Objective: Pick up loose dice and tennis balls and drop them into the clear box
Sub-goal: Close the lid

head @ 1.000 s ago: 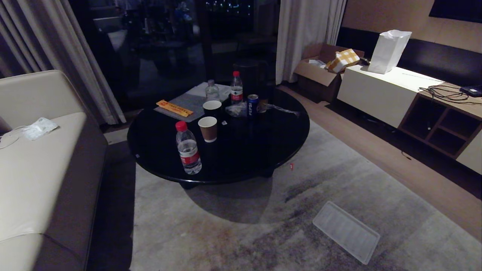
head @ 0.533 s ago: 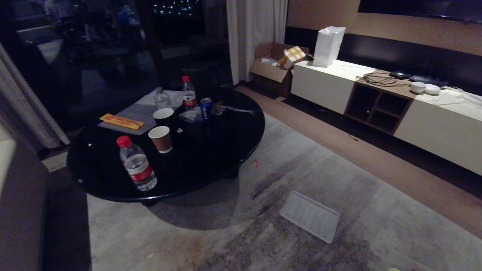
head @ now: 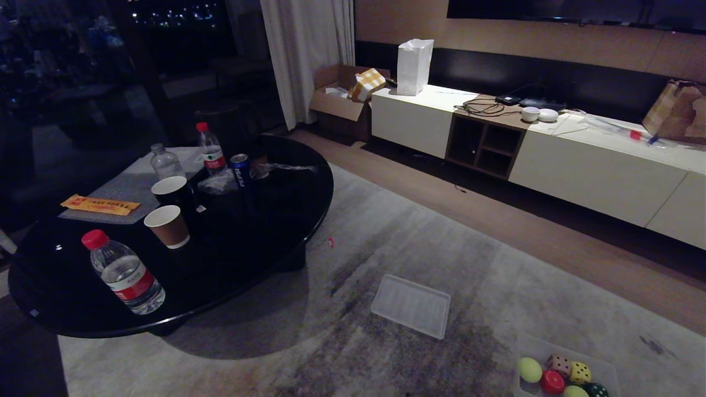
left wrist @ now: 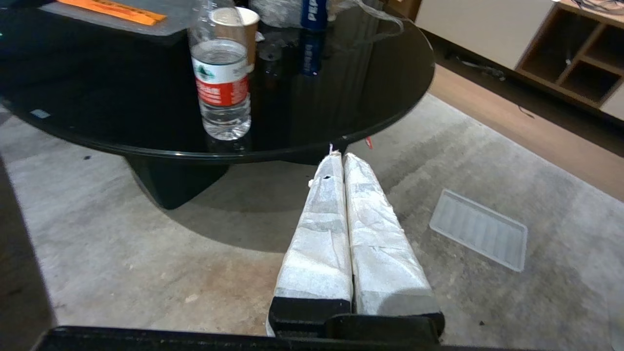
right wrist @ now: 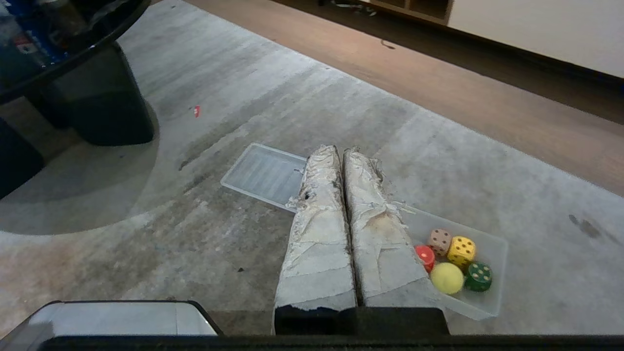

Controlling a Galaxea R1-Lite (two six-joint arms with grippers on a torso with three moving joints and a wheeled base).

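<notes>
Dice point(right wrist: 460, 249) sit boxed; both pincers, left point(left wrist: 340, 157) and right point(right wrist: 340, 150), hang closed, empty.

**Dice and tennis balls gathered in the clear box on the rug**

The clear box point(head: 606, 368), a low see-through bin with rounded corners, is set open on the grey rug at the lower right of the head view. Inside it, a tan die point(head: 559, 364), a yellow die point(head: 579, 373), a red die point(head: 552, 381) and a dark green die point(head: 596, 390) are clustered together, touching one another. One tennis ball point(head: 529, 369) is lodged beside the red die, and a second tennis ball point(head: 575, 392) is cut off by the picture's lower edge. The ribbed whitish lid point(head: 411, 306) is laid flat on the rug, apart from the box, toward the round table.
</notes>
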